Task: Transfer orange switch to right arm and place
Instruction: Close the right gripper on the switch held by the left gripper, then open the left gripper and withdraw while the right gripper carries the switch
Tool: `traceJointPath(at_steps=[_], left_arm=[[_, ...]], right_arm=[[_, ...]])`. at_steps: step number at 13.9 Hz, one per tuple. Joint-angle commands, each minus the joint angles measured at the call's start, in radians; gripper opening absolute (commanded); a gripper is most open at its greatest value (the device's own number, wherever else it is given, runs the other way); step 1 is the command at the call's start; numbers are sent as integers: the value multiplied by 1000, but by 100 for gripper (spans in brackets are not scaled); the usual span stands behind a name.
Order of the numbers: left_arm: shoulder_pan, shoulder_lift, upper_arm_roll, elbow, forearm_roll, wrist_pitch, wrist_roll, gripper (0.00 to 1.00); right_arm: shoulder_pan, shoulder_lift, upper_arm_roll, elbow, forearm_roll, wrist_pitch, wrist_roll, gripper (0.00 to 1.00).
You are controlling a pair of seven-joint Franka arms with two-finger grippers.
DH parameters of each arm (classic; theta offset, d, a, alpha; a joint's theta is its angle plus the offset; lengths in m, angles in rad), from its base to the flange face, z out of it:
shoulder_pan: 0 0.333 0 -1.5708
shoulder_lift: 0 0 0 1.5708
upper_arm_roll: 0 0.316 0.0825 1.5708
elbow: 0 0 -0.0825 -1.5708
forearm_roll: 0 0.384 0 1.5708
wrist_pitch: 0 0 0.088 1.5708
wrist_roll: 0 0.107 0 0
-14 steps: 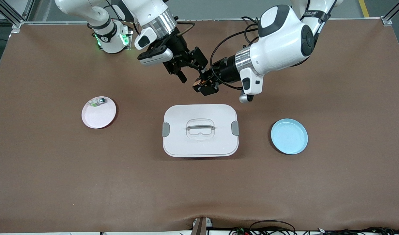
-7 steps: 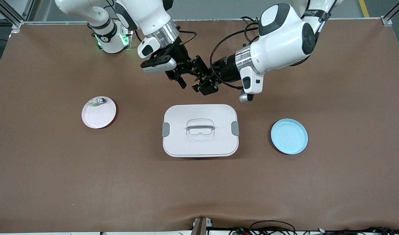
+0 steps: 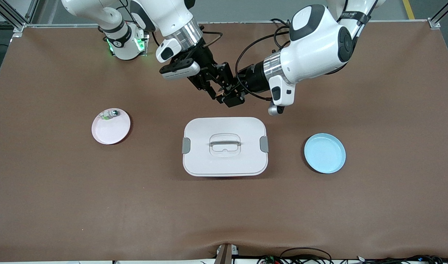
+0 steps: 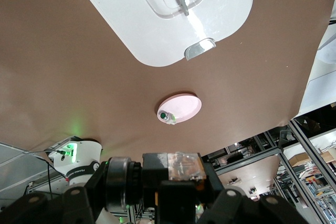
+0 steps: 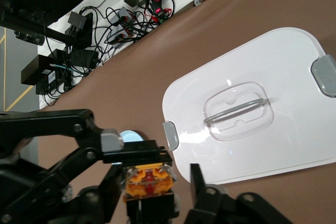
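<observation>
Brown matting covers the table [image 3: 62, 205], and nearest the front camera sits one white lidded box [image 3: 225, 146], flanked by two small plates, one at each end: one blue plate [image 3: 325, 153] toward the left arm's end, bare, and one pink plate [image 3: 110, 126] toward the right arm's end carrying one little green-and-silver part [image 3: 110, 114]. Farther back, up in the air over the mat just past the box, the two grippers meet. The left gripper [image 3: 229, 97] is pinching the one orange switch [image 5: 148, 181], its fingers pressed onto the black body. The right gripper [image 5: 152, 192] has its fingers spread to either side of the switch, not yet closed on it as far as I can see.

I'd judge the switch light and rigid, hard plastic, smooth enough to twist out of a loose pinch. The free sides of the body look like the place to grip, clear of the other fingers.
</observation>
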Motion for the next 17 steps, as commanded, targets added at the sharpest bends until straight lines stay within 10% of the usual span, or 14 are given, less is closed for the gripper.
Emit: traceJointPath(at_steps=[1,6,9,11,17], left_arm=[[1,-16,-2,5,-14,2,-17,24],[0,-15,-2,6,-13,2,-15,29],[0,-12,-2,8,-7,2,-7,56],[0,-12,-2,14,-5,2,-12,100],[18,-32,7,29,-2,-19,-12,100]], right_arm=[[0,2,-1,-3,-8,-15,56,0],[6,2,-1,-3,-8,-18,56,0],[4,2,-1,-3,-8,-23,56,0],[4,2,-1,-1,-8,-26,38,0],[-10,2,-4,5,-17,-105,-227,0]])
